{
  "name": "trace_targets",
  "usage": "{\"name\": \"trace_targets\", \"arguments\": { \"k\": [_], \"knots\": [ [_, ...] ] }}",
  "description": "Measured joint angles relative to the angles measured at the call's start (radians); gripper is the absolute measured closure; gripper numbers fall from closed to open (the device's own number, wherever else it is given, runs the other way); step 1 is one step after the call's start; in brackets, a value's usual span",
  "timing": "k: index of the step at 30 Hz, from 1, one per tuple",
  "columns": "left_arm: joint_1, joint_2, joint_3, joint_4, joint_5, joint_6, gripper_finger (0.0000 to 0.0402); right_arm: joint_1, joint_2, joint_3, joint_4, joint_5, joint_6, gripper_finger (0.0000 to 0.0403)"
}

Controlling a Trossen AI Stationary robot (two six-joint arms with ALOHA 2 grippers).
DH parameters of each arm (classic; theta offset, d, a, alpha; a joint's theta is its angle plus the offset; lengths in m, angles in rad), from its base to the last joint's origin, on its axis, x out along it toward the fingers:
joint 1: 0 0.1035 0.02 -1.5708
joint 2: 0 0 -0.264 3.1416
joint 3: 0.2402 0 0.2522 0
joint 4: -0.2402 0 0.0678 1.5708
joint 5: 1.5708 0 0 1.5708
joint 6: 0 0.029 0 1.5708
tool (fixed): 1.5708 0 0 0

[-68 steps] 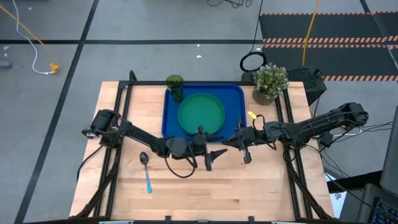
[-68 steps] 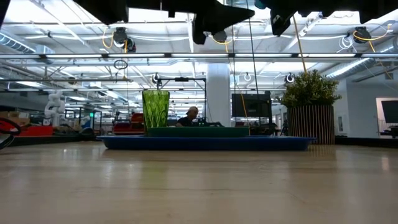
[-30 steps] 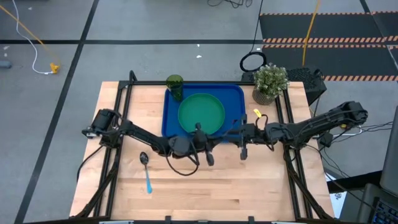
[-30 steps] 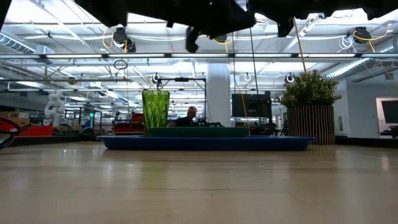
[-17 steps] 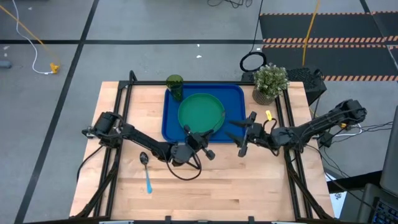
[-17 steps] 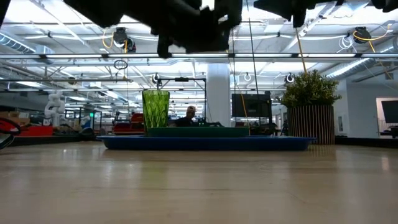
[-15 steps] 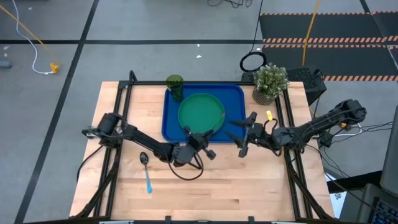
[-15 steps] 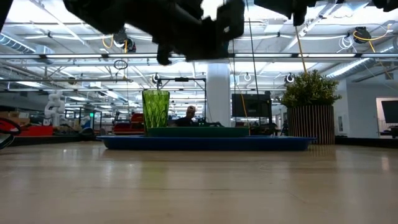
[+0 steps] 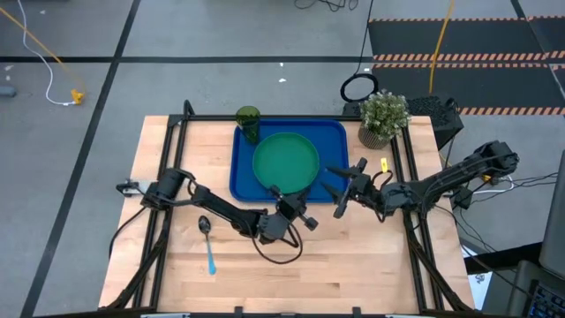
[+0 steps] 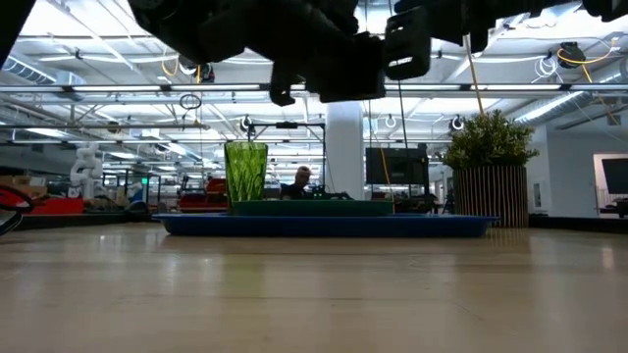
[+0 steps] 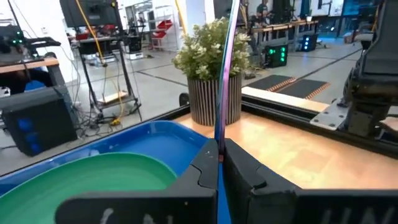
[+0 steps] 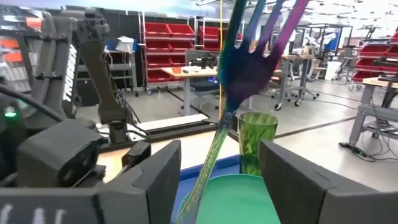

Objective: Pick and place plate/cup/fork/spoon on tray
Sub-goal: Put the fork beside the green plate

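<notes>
The fork (image 12: 252, 59) is held up over the table near the blue tray's (image 9: 335, 132) near right corner. Its tines point up, and my left gripper (image 9: 305, 217) is shut on it. My right gripper (image 9: 339, 189) faces it from the right and stands open, with its fingers (image 12: 292, 180) on either side of the handle and apart from it. The green plate (image 9: 286, 161) lies on the tray. The cup (image 9: 248, 119) stands upright at the tray's far left corner. The spoon (image 9: 207, 243) lies flat on the wood at the near left. My left gripper pinches the fork's slim handle (image 11: 219, 144) between its two shut fingers, which point about level toward the tray's right side. The fork, seen edge-on, rises from the fingertips with its tines (image 12: 264, 25) on top. It is lifted clear of the table and tray.
A potted plant (image 9: 383, 115) stands at the tray's far right, beside the black frame rail (image 9: 406, 159). Bare wood (image 9: 353, 265) spreads along the near half of the table. The room behind shows in the low view.
My right gripper has opened and its wrist has swung, while moving toward the table's far side. My left gripper, now shut on the fork, has sunk and come toward the near right, and its wrist has turned. Plate, cup and spoon have kept still.
</notes>
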Motion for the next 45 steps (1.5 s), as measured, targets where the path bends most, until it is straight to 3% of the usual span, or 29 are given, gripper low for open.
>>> {"name": "trace_targets", "arguments": {
  "k": [7, 26, 30, 45],
  "knots": [
    [-0.002, 0.005, 0.017, -0.035, -0.029, 0.01, 0.0398, -0.002, 0.02, 0.0, 0.0, 0.0, 0.001, 0.0229],
    [-0.005, 0.006, 0.016, -0.034, -0.046, 0.015, 0.0398, -0.019, 0.02, 0.0, 0.018, -0.036, 0.008, 0.0391],
    [-0.005, 0.006, 0.016, -0.033, -0.039, 0.025, 0.0387, -0.024, 0.02, 0.0, 0.017, -0.055, 0.007, 0.0398],
    [0.009, 0.005, 0.016, -0.033, 0.053, 0.032, 0.0281, -0.024, 0.021, -0.002, -0.011, -0.051, -0.031, 0.0398]
  ]
}}
